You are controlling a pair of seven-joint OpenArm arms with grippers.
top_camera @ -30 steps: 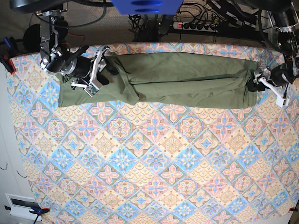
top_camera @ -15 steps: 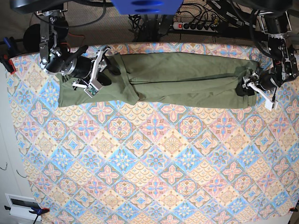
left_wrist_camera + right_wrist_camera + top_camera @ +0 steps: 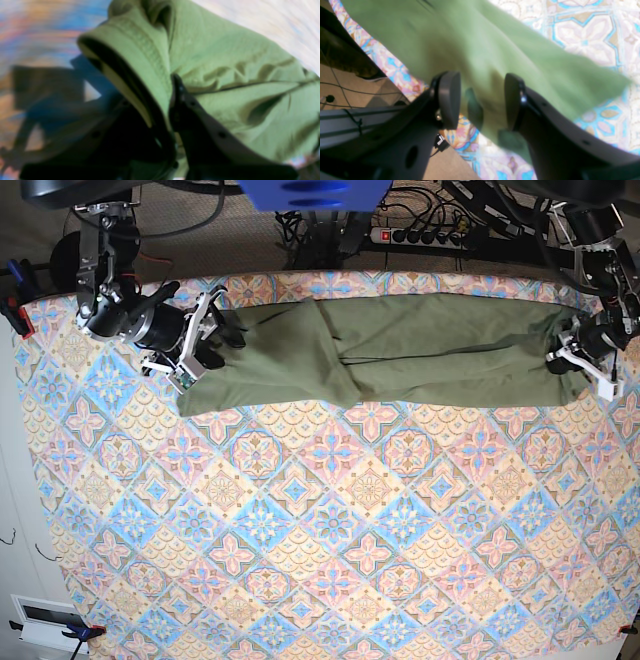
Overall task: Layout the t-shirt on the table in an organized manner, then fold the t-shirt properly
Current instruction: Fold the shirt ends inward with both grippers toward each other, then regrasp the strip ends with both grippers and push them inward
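Note:
The olive-green t-shirt (image 3: 400, 350) lies stretched in a long band across the far side of the table (image 3: 320, 530). At the base view's right, my left gripper (image 3: 572, 360) is at the shirt's end. The left wrist view shows my left gripper (image 3: 171, 107) shut on a folded hem of the t-shirt (image 3: 225, 62). My right gripper (image 3: 205, 340) sits at the shirt's other end, at the view's left. In the right wrist view my right gripper (image 3: 481, 100) is open, its pads (image 3: 448, 100) apart, with the t-shirt (image 3: 470, 50) lying loose behind the gap.
A power strip (image 3: 420, 235) and cables lie beyond the table's far edge. A blue part (image 3: 315, 192) hangs over the top middle. Clamps (image 3: 18, 315) hold the cloth at the left edge. A white box (image 3: 45, 620) sits off the near left corner.
My left gripper has closed on the shirt's end and pulled it towards the base view's right. The shirt's other end slid the same way, up to my right gripper.

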